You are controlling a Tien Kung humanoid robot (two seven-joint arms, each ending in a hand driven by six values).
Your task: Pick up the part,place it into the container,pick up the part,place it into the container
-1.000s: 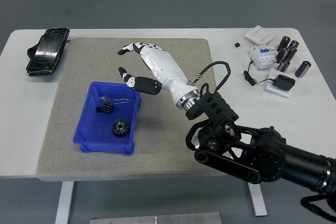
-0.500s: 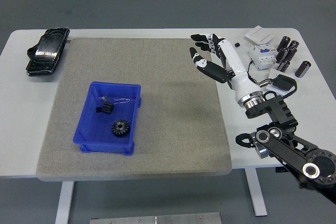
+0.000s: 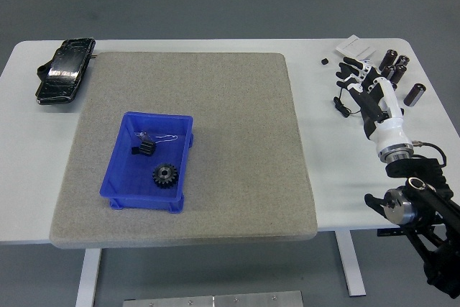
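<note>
A blue container (image 3: 119, 174) sits on the grey mat (image 3: 237, 141) at the left. Inside it lie a black gear (image 3: 165, 174) and a smaller black part (image 3: 144, 148) with a thin wire. My right hand (image 3: 361, 80) is at the table's right side, over the white table near the small items there. Its fingers are spread and hold nothing. It is far from the container. My left arm is not in view.
A black pouch (image 3: 65, 70) lies at the table's far left corner. Several dark cylinders (image 3: 399, 71), a white card (image 3: 356, 46) and a small black piece (image 3: 325, 61) lie at the far right, close to my right hand.
My right hand has drawn back from beside the container, rightward across the mat, to the table's right side. It stayed open and empty. The parts in the container have not moved.
</note>
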